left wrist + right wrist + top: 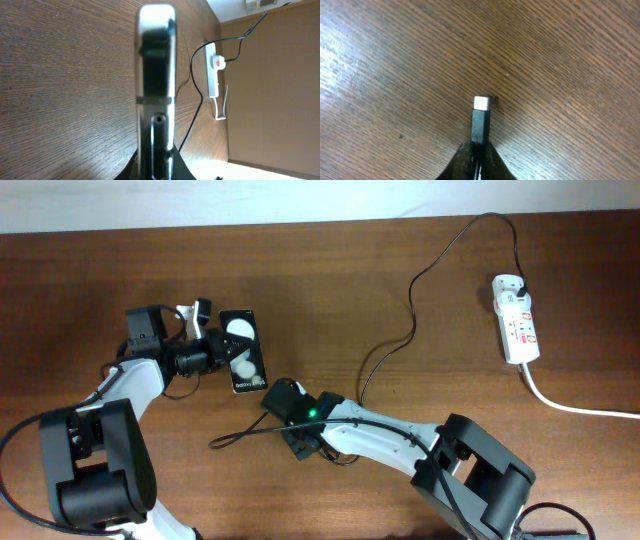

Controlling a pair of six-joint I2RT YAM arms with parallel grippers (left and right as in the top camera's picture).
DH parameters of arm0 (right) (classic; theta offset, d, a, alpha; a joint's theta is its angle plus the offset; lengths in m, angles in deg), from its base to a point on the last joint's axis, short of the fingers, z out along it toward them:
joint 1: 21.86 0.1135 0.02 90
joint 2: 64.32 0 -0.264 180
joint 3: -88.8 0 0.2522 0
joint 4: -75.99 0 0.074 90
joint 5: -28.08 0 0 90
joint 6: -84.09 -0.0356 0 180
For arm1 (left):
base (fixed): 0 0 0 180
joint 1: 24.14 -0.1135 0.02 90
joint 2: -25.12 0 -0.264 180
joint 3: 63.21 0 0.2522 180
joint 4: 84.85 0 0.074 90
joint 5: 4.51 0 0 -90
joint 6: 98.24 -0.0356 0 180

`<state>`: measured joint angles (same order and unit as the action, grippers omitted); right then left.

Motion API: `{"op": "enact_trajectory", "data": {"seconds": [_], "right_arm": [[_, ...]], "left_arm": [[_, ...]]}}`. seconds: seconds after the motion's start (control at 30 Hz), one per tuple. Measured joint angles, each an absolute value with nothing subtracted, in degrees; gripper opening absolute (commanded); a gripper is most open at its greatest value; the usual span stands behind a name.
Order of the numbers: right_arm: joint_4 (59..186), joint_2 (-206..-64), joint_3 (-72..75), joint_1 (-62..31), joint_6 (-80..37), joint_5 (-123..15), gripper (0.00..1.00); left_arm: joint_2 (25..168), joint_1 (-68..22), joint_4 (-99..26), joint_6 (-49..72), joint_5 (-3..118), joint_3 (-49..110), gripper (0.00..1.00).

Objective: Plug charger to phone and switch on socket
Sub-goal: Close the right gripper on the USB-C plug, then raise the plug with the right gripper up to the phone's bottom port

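Left tool (224, 352) clamped on phone (242, 351), face up. Right tool (476, 149) pinching charger (481, 122) connector, tip near phone's end, apart. Cable crosses worktop (330, 280) to socket (516, 320), far right.

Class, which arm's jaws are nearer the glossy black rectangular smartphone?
Left. The left arm grips the smartphone in its jaws; the right arm, jaws holding the thin black charger cable, sits by its lower end.

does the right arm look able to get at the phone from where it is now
Probably yes. The right claw, shut on the tip of the charger, sits close by the phone's lettered end with only bare table between; the left claw grips the phone from the other side.
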<state>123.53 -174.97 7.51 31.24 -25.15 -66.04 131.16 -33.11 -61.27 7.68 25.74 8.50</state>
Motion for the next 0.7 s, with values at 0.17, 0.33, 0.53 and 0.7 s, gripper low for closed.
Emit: {"op": "enact_trajectory", "data": {"seconds": [0.17,0.33,0.53,0.7], "right_arm": [[123.77,-174.97,7.38,31.24,-25.0,-66.22,0.04],[124.78,-174.75,7.01,30.8,-25.02,-62.76,0.04],[114.35,-170.16,7.01,26.28,-26.94,-45.32,0.04],[90.66,-170.01,14.35,26.94,-31.97,-39.05,0.04]], "left_arm": [[131.16,-33.11,-61.27,7.68,25.72,8.5,0.0],[131.16,-33.11,-61.31,7.68,25.72,8.5,0.0],[131.16,-34.78,-61.33,7.77,22.44,8.5,0.0],[131.16,-34.99,-62.53,7.88,19.17,8.46,0.0]]}}
